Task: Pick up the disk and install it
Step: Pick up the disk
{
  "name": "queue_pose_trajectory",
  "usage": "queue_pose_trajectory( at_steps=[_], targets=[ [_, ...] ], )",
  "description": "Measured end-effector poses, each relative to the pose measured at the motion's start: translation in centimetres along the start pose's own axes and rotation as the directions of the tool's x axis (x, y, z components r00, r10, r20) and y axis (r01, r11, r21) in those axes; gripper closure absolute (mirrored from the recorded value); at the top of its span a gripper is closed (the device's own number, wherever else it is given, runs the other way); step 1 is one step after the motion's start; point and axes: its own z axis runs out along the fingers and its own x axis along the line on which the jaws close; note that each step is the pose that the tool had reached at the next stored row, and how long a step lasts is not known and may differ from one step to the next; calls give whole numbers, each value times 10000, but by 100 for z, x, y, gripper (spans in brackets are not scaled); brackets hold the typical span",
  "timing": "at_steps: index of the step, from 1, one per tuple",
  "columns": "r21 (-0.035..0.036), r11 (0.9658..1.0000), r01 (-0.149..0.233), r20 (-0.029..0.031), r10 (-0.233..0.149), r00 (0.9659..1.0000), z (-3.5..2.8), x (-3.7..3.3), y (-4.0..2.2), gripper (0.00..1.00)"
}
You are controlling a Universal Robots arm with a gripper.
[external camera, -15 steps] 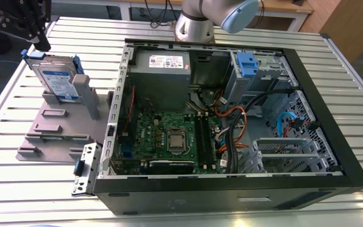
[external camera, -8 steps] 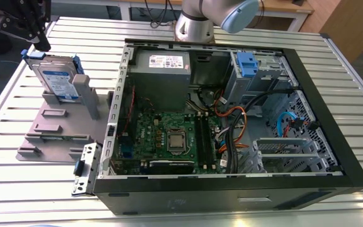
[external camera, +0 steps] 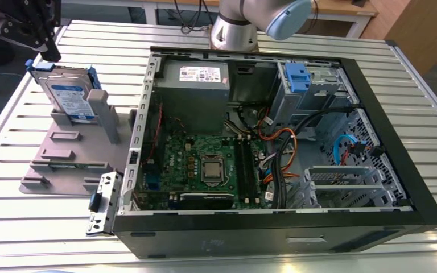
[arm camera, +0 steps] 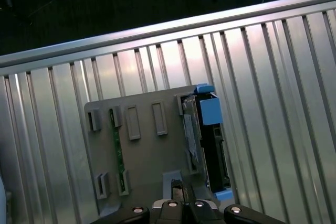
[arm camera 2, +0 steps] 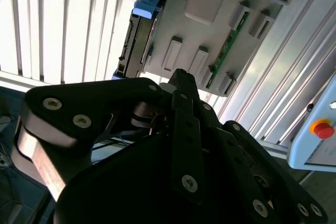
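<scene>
The disk (external camera: 70, 96) stands on edge in a slot of the grey holder plate (external camera: 59, 156), at the exterior view's left beside the open computer case (external camera: 279, 136). It is silver-grey with a blue-and-white label and a blue bracket. Both wrist views show the disk (arm camera 2: 137, 40) (arm camera: 207, 140) edge-on in its slot. My black gripper (external camera: 53, 56) hangs just above the disk's upper corner, apart from it. In both wrist views the gripper (arm camera 2: 180, 74) (arm camera: 178, 186) has its fingers shut together, with nothing between them.
Inside the case are a grey power supply (external camera: 196, 85), a motherboard (external camera: 211, 165), cables, and a drive bay with a blue latch (external camera: 298, 77). A green circuit strip (arm camera: 116, 140) sits in another plate slot. A small metal cage with a blue latch (external camera: 100, 199) leans at the case's corner. A red button (arm camera 2: 322, 128) is off the table.
</scene>
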Motion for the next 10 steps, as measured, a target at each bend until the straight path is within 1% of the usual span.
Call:
queue_pose_trajectory(
  at_steps=[10],
  targets=[
    [-4,9999,155,-6,-155,9999,0,0,0,89]
  ],
)
